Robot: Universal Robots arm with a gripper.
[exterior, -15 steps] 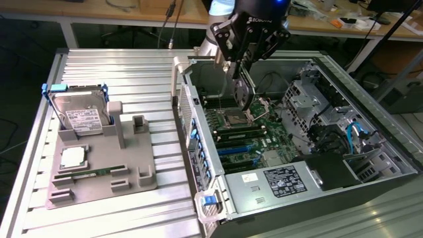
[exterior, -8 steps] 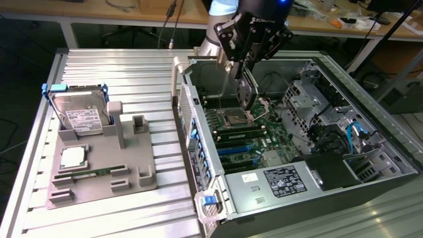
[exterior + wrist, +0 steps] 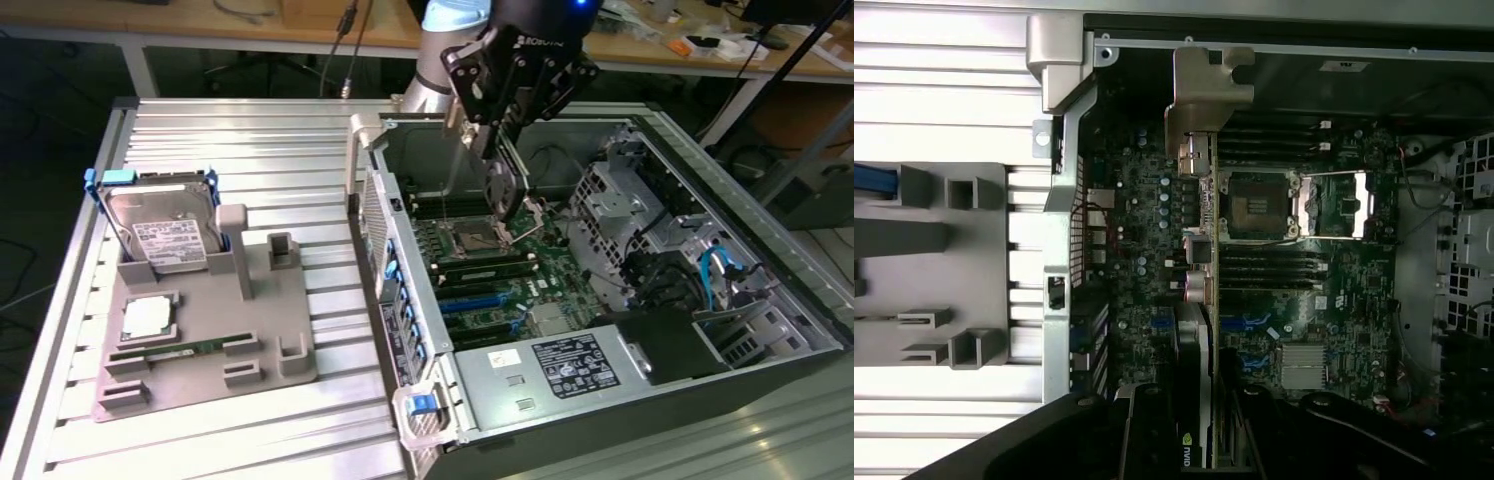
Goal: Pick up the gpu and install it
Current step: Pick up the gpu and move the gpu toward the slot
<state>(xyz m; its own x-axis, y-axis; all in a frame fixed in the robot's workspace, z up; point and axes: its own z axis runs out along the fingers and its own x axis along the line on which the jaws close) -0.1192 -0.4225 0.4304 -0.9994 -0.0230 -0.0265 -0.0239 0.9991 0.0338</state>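
My gripper (image 3: 497, 135) is shut on the gpu (image 3: 505, 190), a thin dark card that hangs edge-down over the open computer case (image 3: 747, 190). Its narrow metal bracket (image 3: 454, 135) points toward the case's rear wall. In the wrist view the gpu (image 3: 1201, 290) appears edge-on between my fingers (image 3: 1154, 440), with the bracket (image 3: 1206, 95) at its far end. The card is held in the air above the motherboard (image 3: 497, 262), over the area beside the processor socket (image 3: 1256, 205), and touches nothing.
On the exterior view's left, a grey fixture (image 3: 267, 330) on the ribbed metal table carries a hard drive in a blue frame (image 3: 160, 232), a processor chip (image 3: 144, 316) and a green memory stick (image 3: 187, 349). Inside the case are a power supply (image 3: 574, 366), drive cages (image 3: 614, 190) and cables (image 3: 721, 270).
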